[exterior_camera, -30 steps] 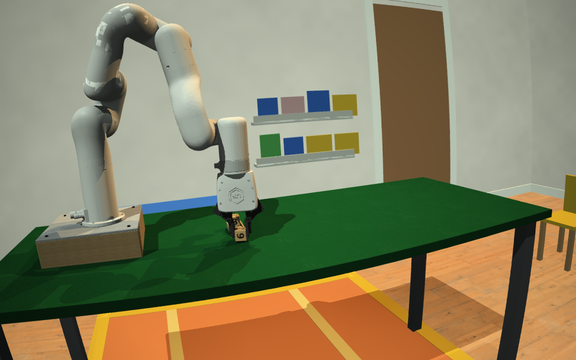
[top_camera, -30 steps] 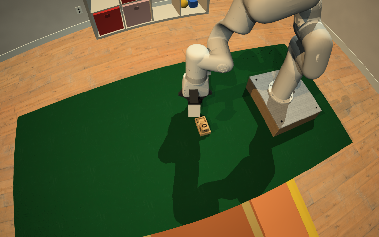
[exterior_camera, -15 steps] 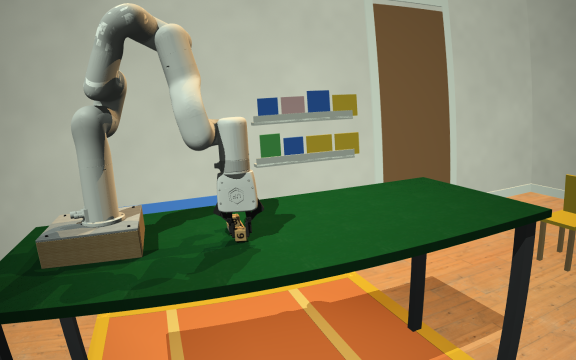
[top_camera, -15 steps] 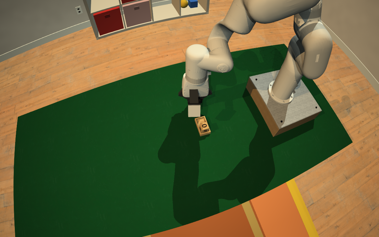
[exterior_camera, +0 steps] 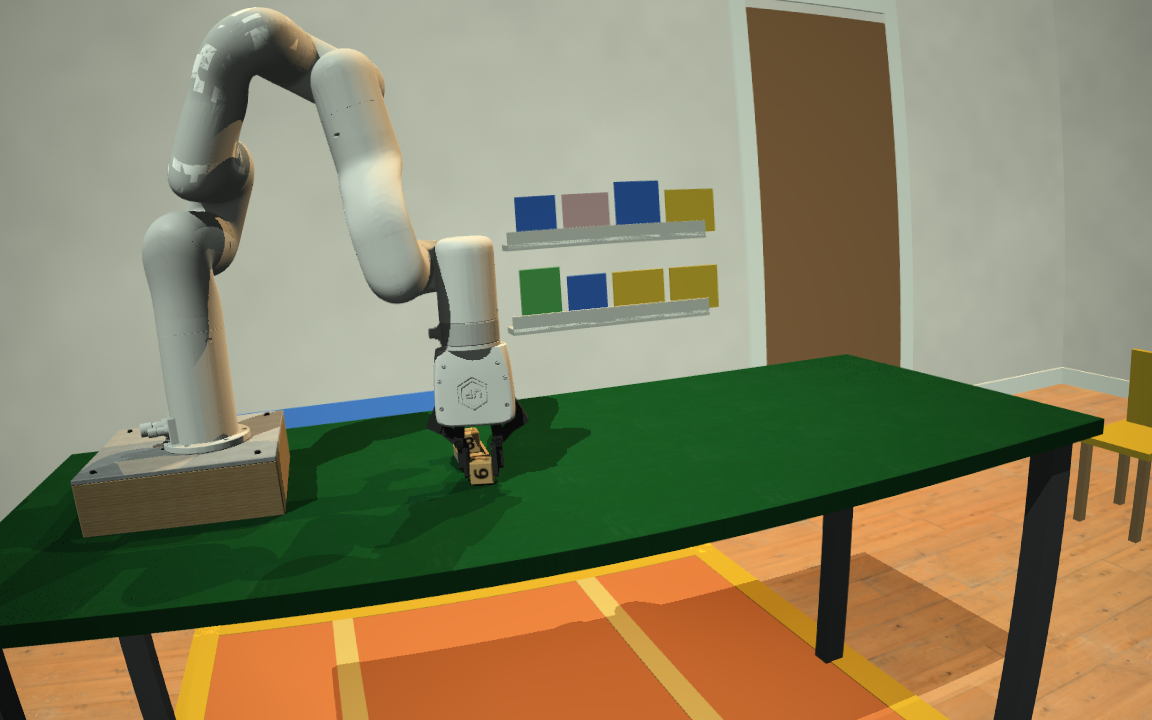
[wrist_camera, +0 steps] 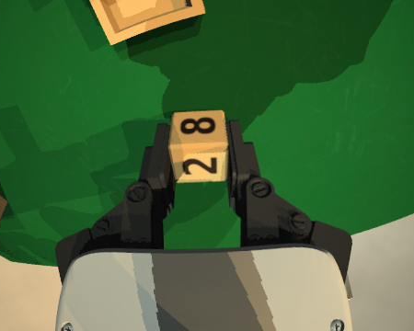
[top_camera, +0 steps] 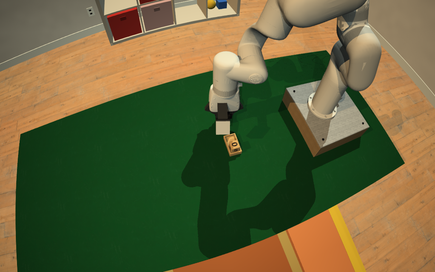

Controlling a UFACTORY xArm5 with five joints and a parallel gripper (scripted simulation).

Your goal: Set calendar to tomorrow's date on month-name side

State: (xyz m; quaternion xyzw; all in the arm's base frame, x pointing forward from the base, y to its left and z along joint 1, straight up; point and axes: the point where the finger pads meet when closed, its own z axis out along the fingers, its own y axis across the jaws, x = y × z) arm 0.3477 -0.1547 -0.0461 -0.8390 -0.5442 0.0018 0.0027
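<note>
My gripper is shut on a wooden cube. In the wrist view its two visible faces read 8 and 2, both turned sideways; the exterior view shows a 6 or 9 on another side. The cube is low at the table; whether it touches is unclear. The tray lies beside it on the table, the end nearer the gripper without a cube. The other cube stands in its far end, 0 on top and 5 on a side. The month's name is not readable.
The robot's base box stands on the same green table, right of the tray in the top view. A pale square housing on the arm hides the fingertips there. The arm's shadow crosses the table.
</note>
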